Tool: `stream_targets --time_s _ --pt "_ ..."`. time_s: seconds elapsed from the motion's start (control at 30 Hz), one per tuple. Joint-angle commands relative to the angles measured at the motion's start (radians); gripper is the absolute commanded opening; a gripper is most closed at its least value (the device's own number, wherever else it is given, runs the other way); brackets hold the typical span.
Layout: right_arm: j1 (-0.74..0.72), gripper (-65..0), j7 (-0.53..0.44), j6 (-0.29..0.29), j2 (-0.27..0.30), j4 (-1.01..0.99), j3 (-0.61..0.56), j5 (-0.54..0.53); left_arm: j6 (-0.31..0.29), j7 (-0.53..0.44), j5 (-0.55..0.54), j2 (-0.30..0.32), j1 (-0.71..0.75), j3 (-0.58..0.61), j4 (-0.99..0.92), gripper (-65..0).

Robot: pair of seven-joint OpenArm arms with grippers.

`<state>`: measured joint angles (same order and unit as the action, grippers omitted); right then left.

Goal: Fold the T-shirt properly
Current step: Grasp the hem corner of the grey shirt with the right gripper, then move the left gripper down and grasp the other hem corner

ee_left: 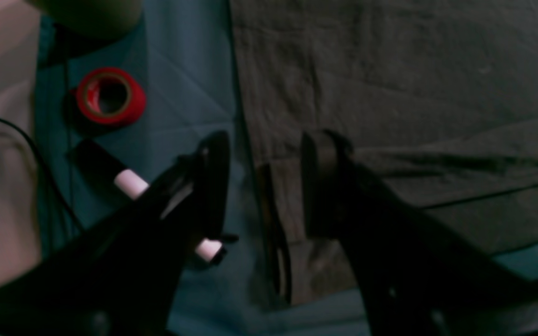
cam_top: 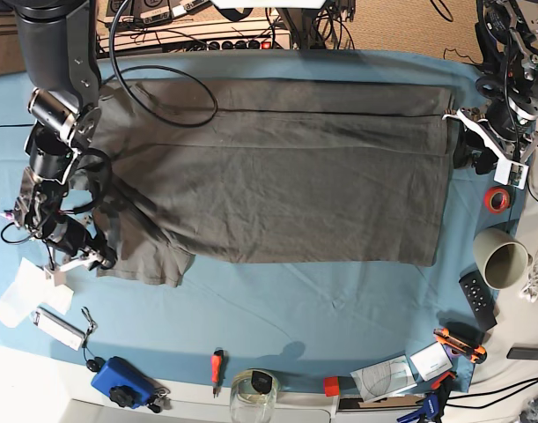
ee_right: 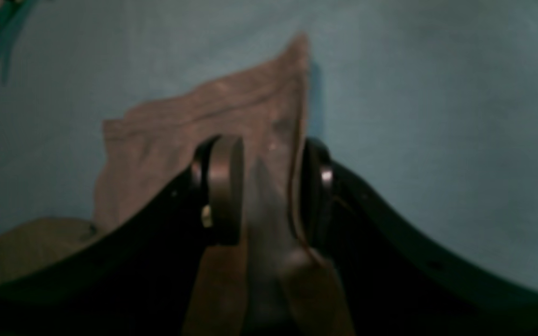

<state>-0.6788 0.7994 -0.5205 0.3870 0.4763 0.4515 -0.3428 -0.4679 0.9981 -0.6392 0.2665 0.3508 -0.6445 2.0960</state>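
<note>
The dark grey T-shirt (cam_top: 277,176) lies spread flat on the teal tablecloth (cam_top: 321,300), hem toward the right. My left gripper (cam_top: 467,141) is at that right edge. In the left wrist view it (ee_left: 266,186) stands open astride the shirt's edge (ee_left: 390,93), one finger over the cloth, the other over the shirt. My right gripper (cam_top: 97,257) is low at the near left sleeve. In the right wrist view its jaws (ee_right: 269,186) stand apart with a fold of sleeve fabric (ee_right: 180,135) between them.
A red tape roll (ee_left: 110,95) lies just beside the left gripper, with a grey cup (cam_top: 500,258) and a remote (cam_top: 477,298) nearer the front. A black cable (cam_top: 163,106) loops over the shirt's far left. Small tools, a blue device (cam_top: 119,381) and a jar (cam_top: 251,392) line the front edge.
</note>
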Motion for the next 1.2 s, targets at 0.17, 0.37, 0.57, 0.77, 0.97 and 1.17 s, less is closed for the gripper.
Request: stream_targets --time_s 0.17,0.37,0.57,0.77,0.97,1.17 --pt "-0.019 -44.1 0.037 0.044 0.013 0.004 -0.001 0.024 0.0 -0.138 0.033 0.013 -0.005 -0.006 0.014 -39.4" --pt "-0.019 -44.1 0.045 0.043 0.018 0.004 -0.001 0.023 0.011 -0.145 0.106 0.014 -0.091 0.058 -0.08 -39.4" --pt "-0.019 -44.1 0.052 0.043 0.018 0.004 -0.001 0.023 -0.003 -0.145 0.239 0.014 -0.247 0.229 -0.258 -39.4" --pt "-0.019 -44.1 0.067 0.042 0.018 0.004 -0.001 0.023 0.014 -0.143 0.329 0.013 -0.404 0.289 -0.38 -39.4" --pt "-0.019 -44.1 0.077 0.042 0.018 0.004 -0.001 0.023 -0.026 -0.137 0.329 0.014 -0.568 0.289 -0.636 -34.5" --pt "-0.019 -44.1 0.091 0.032 0.018 0.004 -0.001 0.023 -0.01 -0.116 0.323 0.014 -0.664 0.289 -0.71 -30.0"
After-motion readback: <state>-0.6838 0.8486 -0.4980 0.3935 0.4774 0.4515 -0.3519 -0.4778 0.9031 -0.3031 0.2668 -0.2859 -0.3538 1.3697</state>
